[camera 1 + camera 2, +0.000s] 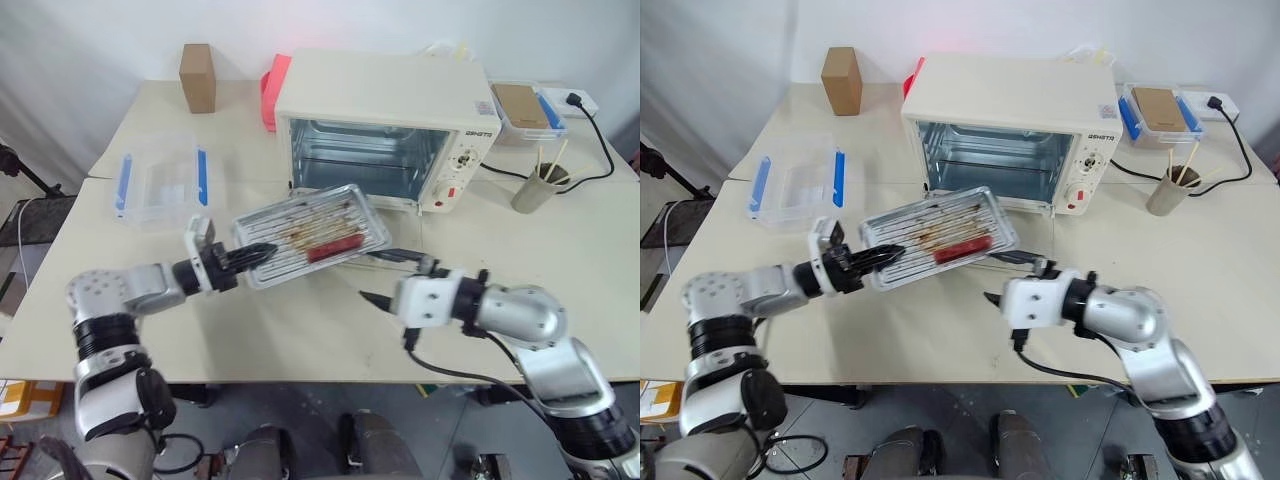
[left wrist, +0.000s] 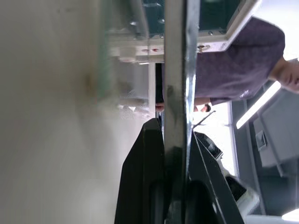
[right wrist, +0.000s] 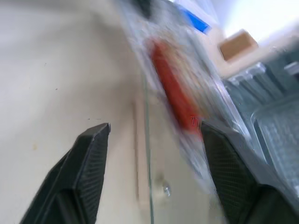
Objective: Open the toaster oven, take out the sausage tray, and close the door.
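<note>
The cream-white toaster oven (image 1: 385, 110) stands at the back of the table. Its glass door (image 1: 398, 228) hangs open and lies flat in front of it. The silver sausage tray (image 1: 312, 232) is outside the oven, tilted above the table, with one red sausage (image 1: 335, 247) in it. My left gripper (image 1: 262, 250) is shut on the tray's left rim; the left wrist view has that rim (image 2: 176, 93) pinched between the black fingers (image 2: 145, 182). My right gripper (image 1: 386, 277) is open just right of the tray, touching nothing, and the sausage (image 3: 175, 95) lies beyond its spread fingers (image 3: 81, 172).
A clear plastic box with blue clips (image 1: 160, 180) sits at the left. At the back are a cardboard box (image 1: 197, 77) and a red object (image 1: 272, 90). A cup of sticks (image 1: 538, 186), a second clipped box (image 1: 525, 108) and a power cable (image 1: 600, 150) are right of the oven. A person in purple (image 2: 238, 65) is to the right of the table.
</note>
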`<control>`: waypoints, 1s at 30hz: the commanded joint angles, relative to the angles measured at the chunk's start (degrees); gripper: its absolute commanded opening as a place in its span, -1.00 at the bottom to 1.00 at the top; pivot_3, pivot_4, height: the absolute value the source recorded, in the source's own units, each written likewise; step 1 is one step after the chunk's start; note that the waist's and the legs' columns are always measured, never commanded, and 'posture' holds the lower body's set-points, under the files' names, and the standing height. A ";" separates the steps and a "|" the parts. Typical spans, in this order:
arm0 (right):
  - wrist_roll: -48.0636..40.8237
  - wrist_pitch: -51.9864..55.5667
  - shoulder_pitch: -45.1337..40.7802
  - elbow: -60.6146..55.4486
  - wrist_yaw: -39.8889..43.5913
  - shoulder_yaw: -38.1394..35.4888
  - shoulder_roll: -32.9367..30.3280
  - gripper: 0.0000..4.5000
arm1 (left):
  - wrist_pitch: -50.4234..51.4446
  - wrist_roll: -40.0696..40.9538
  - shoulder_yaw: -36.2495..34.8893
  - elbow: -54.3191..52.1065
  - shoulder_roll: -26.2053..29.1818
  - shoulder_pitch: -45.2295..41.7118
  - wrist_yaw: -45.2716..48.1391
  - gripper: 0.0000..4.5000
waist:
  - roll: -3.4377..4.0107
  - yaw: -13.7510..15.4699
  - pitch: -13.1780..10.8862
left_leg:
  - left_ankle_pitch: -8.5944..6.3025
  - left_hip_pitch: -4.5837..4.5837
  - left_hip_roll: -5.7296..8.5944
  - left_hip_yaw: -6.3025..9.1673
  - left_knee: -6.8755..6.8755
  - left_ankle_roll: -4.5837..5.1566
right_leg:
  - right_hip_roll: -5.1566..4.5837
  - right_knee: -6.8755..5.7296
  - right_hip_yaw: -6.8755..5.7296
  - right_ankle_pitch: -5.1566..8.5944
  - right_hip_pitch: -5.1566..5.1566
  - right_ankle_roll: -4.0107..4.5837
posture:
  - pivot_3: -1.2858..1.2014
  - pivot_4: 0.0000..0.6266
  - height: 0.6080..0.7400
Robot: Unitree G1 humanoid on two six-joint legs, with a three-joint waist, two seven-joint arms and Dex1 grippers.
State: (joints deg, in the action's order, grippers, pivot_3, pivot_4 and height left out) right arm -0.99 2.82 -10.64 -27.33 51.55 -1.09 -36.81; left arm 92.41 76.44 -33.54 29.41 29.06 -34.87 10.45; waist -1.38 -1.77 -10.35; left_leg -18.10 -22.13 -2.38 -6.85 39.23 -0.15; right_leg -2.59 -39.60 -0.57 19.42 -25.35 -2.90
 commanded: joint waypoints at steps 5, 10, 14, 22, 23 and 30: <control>-15.72 -1.43 6.07 7.89 2.75 -12.84 -1.15 -0.86 | -1.33 15.55 -7.36 -6.14 4.71 10.93 -7.11 -1.00 | -0.02 0.16 -0.01 | -0.04 0.34 0.01 0.15 -0.03 0.07 | -0.05 0.33 -0.10 0.01 0.63 0.02 | 0.03 -0.52 1.00; -15.52 -3.24 6.15 21.73 3.86 -14.94 -2.93 -0.99 | -11.42 30.69 -8.32 -14.25 3.66 23.51 -15.52 -1.00 | -0.04 0.15 -0.01 | -0.25 1.31 -0.05 0.37 -0.26 0.08 | -0.07 0.90 -0.31 0.04 1.80 0.07 | 0.03 -0.52 1.00; -10.71 -9.07 1.98 36.33 5.30 -9.26 -2.91 -0.99 | -22.56 36.53 -10.85 -26.79 -3.07 34.06 -19.50 -1.00 | -0.03 0.00 -0.01 | -0.35 1.48 -0.06 0.34 -0.37 0.12 | -0.13 1.04 -0.28 0.04 1.94 0.07 | 0.03 -0.52 1.00; -9.49 -15.02 -7.38 49.95 5.96 -3.96 1.20 -0.99 | -31.99 36.56 -11.20 -38.31 -11.20 39.94 -21.91 -1.00 | -0.02 0.13 -0.02 | -0.33 1.52 -0.03 0.24 -0.27 0.13 | -0.04 1.05 -0.23 0.05 2.04 0.08 | 0.03 -0.52 1.00; -9.76 -16.00 -8.41 51.45 5.97 -3.88 1.82 -0.99 | -32.38 36.56 -10.91 -38.96 -11.54 40.68 -21.82 -1.00 | -0.03 0.11 -0.02 | -0.35 1.52 -0.04 0.24 -0.27 0.15 | -0.04 1.08 -0.23 0.05 2.05 0.08 | 0.03 -0.52 1.00; -19.03 -18.07 -12.89 52.12 8.20 -9.26 5.03 -0.99 | -33.08 36.56 -10.10 -39.82 -11.91 42.61 -21.43 -1.00 | -0.02 0.15 -0.02 | -0.37 1.51 -0.05 0.22 -0.27 0.17 | -0.02 1.15 -0.22 0.05 2.06 0.08 | 0.03 -0.52 1.00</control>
State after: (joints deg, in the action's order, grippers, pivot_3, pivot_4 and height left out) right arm -15.64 -14.28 -22.41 27.20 58.67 -7.20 -31.73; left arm 59.27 111.19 -43.63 -8.32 16.67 7.20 -11.72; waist -1.40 -1.62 -10.37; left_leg -18.47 -20.62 -2.43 -6.62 38.96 0.03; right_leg -2.62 -38.43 -0.79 19.47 -23.28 -2.82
